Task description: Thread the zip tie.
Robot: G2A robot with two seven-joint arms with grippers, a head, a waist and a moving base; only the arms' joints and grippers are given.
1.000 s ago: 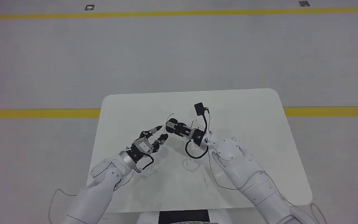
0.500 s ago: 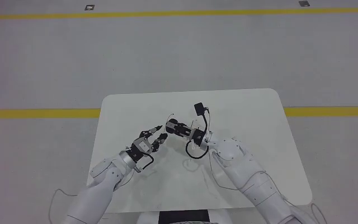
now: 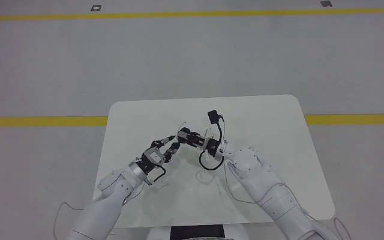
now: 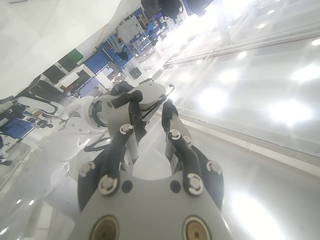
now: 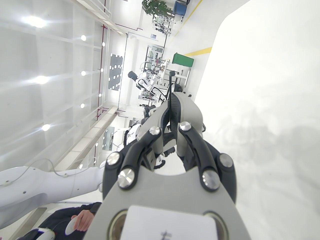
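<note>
A thin black zip tie (image 5: 170, 83) curves out from between the fingertips of my right gripper (image 5: 173, 101), which is shut on its strap; a small head shows at the far end. In the top view the right gripper (image 3: 181, 133) is held above the middle of the white table (image 3: 270, 120), pointing at the left gripper (image 3: 168, 143) a short gap away. My left gripper (image 4: 152, 106) is open, its two fingers spread with the zip tie's strap crossing between their tips, and it faces the right gripper's fingertips.
The white table has bare surface on all sides of the grippers, with its rounded far corners and edges in the top view. A black cable (image 3: 207, 161) loops under the right wrist. Grey floor with a yellow line (image 3: 48, 121) surrounds the table.
</note>
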